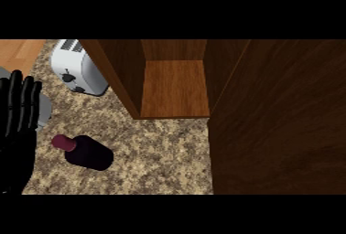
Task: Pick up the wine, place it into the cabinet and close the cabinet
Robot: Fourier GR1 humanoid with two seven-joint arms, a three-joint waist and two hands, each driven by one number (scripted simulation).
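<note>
Left robot hand (15, 139) rests open, fingers straight, beside the dark maroon-capped wine bottle (88, 154) on my speckled stone counter (162, 160).

Left hand (16, 135) rests open; fingers (27, 98) upright.

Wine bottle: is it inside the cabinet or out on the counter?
Out: the wine bottle sits on the counter, clear of the cabinet shelf.

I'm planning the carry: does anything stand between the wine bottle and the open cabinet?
Nothing visible does. Only bare counter lies between the wine bottle and the cabinet shelf. The toaster sits left of the cabinet and the open door stands at the right, both off that line.
</note>
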